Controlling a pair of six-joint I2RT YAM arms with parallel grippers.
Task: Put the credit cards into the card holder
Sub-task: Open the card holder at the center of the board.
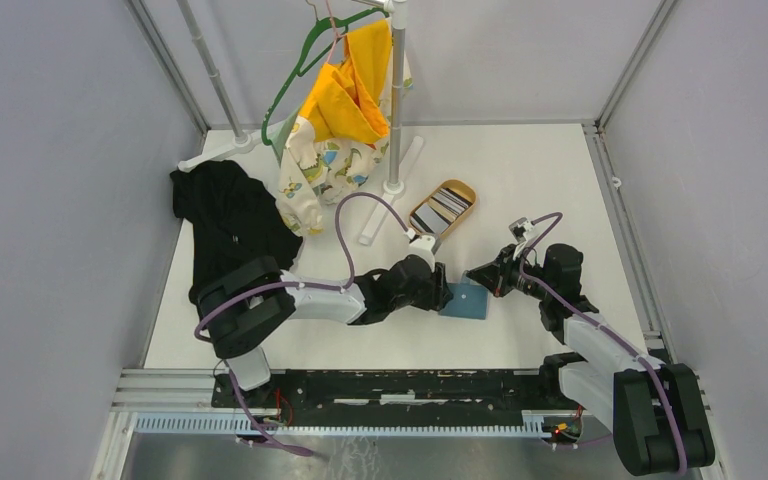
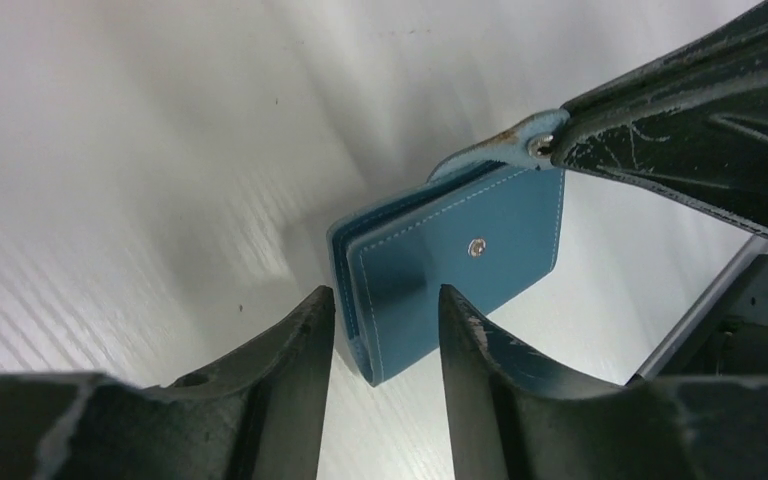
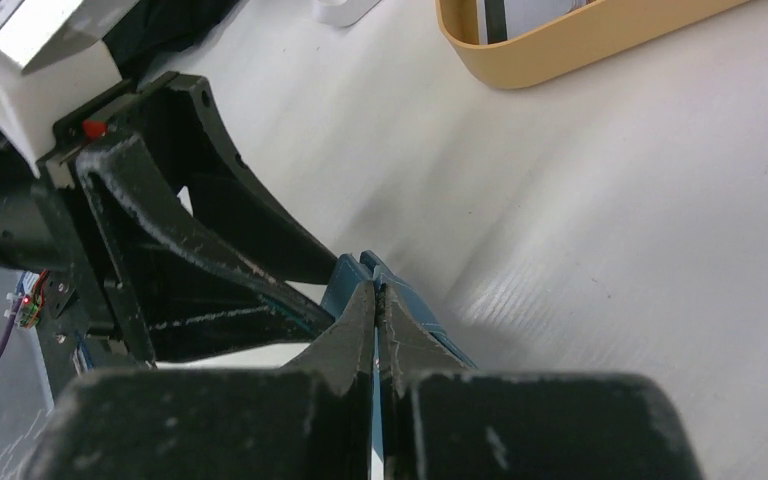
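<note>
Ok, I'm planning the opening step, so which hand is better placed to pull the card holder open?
Right, probably. The right hand is shut on the snap tab of the card holder, while the left hand straddles the holder's body, better suited to bracing it.

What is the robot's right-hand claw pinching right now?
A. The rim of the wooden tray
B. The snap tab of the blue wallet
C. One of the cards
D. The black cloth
B: the right claw is closed on the snap tab of the blue wallet, while the cards lie untouched in the tray.
</note>
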